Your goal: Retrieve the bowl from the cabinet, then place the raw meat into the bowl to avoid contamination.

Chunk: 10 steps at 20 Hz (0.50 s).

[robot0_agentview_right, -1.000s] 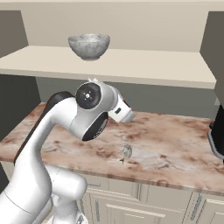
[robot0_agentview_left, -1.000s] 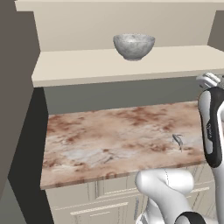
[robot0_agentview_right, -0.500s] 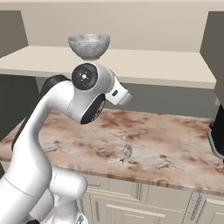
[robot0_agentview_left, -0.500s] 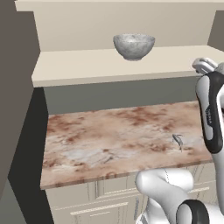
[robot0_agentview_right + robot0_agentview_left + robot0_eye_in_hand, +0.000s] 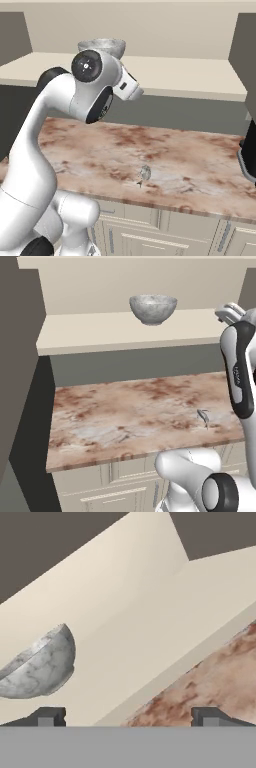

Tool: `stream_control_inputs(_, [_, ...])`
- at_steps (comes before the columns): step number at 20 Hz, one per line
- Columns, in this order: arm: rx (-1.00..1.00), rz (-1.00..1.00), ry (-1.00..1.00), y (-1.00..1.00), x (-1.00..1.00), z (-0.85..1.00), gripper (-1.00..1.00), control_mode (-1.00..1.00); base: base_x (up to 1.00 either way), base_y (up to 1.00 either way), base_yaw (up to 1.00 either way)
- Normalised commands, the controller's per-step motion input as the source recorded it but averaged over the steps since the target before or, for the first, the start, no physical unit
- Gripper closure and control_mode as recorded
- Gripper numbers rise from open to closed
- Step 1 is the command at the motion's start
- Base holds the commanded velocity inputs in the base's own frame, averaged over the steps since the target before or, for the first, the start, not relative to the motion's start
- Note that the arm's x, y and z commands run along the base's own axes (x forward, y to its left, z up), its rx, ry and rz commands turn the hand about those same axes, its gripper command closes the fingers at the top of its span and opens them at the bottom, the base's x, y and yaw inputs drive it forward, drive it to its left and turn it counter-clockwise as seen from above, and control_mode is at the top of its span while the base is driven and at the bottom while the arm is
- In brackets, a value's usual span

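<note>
The bowl (image 5: 153,308), mottled grey-white and deep, stands upright on the beige shelf (image 5: 100,332) of the open cabinet. From the right base view its rim (image 5: 111,46) peeks over the arm's round joint. In the hand view the bowl (image 5: 42,664) sits at the left, ahead of my gripper (image 5: 129,717), whose fingertips (image 5: 50,716) stand far apart with nothing between them. The white hand (image 5: 228,311) hangs at shelf height, to the right of the bowl and apart from it. A small greyish piece, which I take for the raw meat (image 5: 203,417), lies on the counter near its front edge (image 5: 145,173).
The reddish marble counter (image 5: 125,416) runs below the shelf, with cream drawers (image 5: 165,235) under it. A dark cabinet side (image 5: 20,366) stands at the left, and a dark object (image 5: 247,160) sits at the counter's right end.
The arm has risen, lifting the hand from below the shelf edge to shelf height. The bowl and the piece on the counter have not moved.
</note>
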Motion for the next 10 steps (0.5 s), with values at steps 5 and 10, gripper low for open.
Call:
stream_control_inputs(5, [0.05,0.04,-0.04,0.37,0.24,0.29,-1.0,-1.0,0.0,0.0,0.0])
stream_control_inputs(10, [0.09,0.11,0.03,0.27,0.22,0.04,-1.0,-1.0,0.0,0.0,0.0])
